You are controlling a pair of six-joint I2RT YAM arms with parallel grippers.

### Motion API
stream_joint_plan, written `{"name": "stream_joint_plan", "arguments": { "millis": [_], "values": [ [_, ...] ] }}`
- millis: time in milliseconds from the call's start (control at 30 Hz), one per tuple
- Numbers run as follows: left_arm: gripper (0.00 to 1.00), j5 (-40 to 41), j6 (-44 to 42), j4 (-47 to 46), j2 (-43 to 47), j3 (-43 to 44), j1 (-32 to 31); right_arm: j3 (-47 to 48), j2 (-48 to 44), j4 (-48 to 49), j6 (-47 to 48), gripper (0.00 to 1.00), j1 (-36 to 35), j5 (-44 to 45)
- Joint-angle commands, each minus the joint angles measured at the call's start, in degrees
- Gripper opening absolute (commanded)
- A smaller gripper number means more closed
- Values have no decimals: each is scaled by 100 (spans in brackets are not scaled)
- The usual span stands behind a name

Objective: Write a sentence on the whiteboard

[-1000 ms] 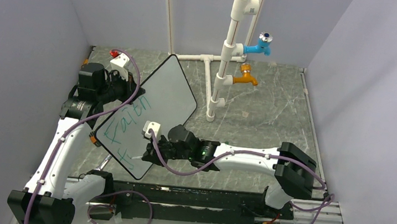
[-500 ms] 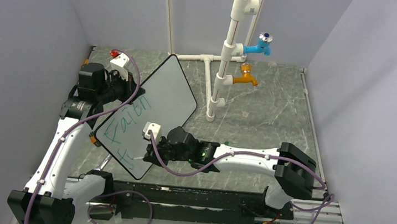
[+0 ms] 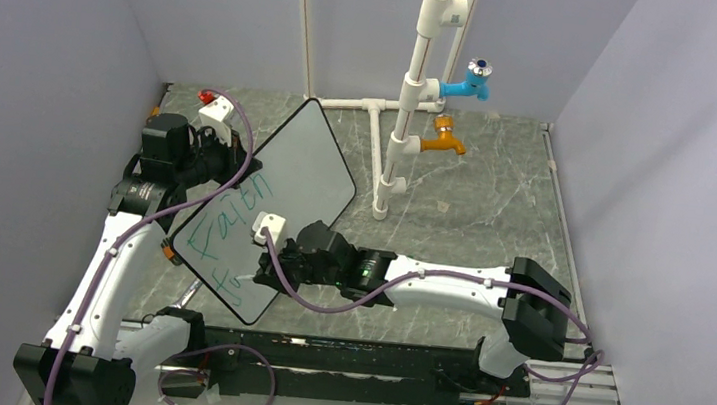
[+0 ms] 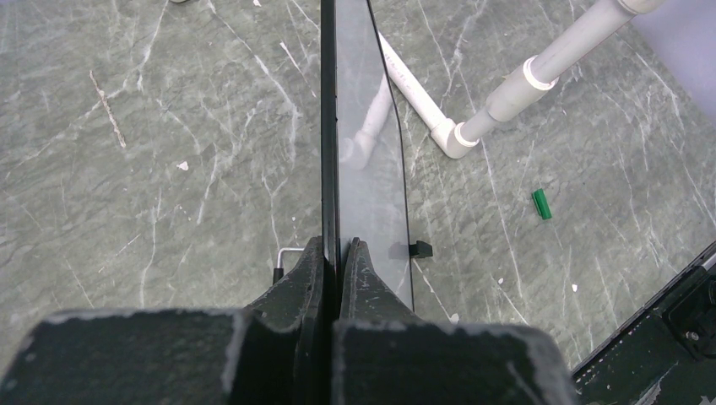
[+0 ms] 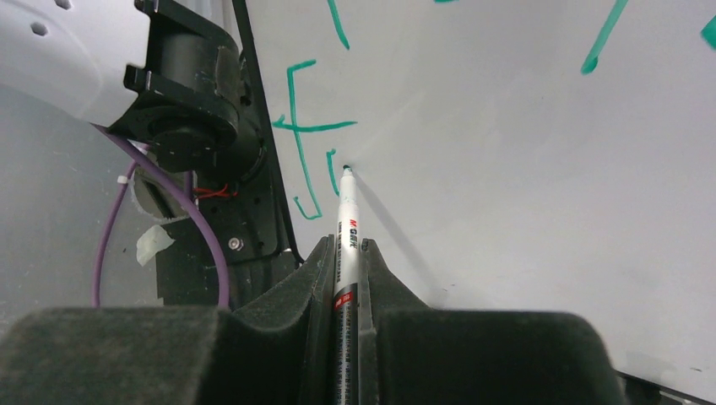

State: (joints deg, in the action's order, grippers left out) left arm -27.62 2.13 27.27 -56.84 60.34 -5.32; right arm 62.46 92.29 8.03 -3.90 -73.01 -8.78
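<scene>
The whiteboard (image 3: 302,172) is held up on a slant over the left of the table. My left gripper (image 4: 338,250) is shut on its black rim, and from the left wrist the board (image 4: 367,152) shows edge-on. The sentence (image 3: 232,221) is green handwriting, "Faith", with a few strokes (image 5: 297,126) of a second line below it. My right gripper (image 5: 344,251) is shut on a white marker (image 5: 346,228). The marker's tip touches the board (image 5: 523,169) beside a short green stroke. In the top view the right gripper (image 3: 261,275) is at the board's lower part.
A white pipe frame (image 3: 408,97) with a blue tap (image 3: 470,82) and an orange tap (image 3: 441,141) stands at the back middle. A small green cap (image 4: 540,204) lies on the marble table (image 3: 475,205). A red-tipped object (image 3: 208,98) sits at the back left. Walls close in three sides.
The right gripper with the marker has shifted slightly left along the lower part of the board. The left arm and the board have not moved.
</scene>
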Motion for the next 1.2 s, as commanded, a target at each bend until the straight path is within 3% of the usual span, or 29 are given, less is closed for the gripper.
{"name": "stream_joint_plan", "arguments": {
  "millis": [0, 1167],
  "values": [
    [0, 591, -716, 336, -38, -202, -13, 419, 86, 384, 183, 0, 58, 508],
    [0, 626, -723, 344, -46, -205, -13, -417, -250, 343, -8, 0, 51, 684]
  ]
}}
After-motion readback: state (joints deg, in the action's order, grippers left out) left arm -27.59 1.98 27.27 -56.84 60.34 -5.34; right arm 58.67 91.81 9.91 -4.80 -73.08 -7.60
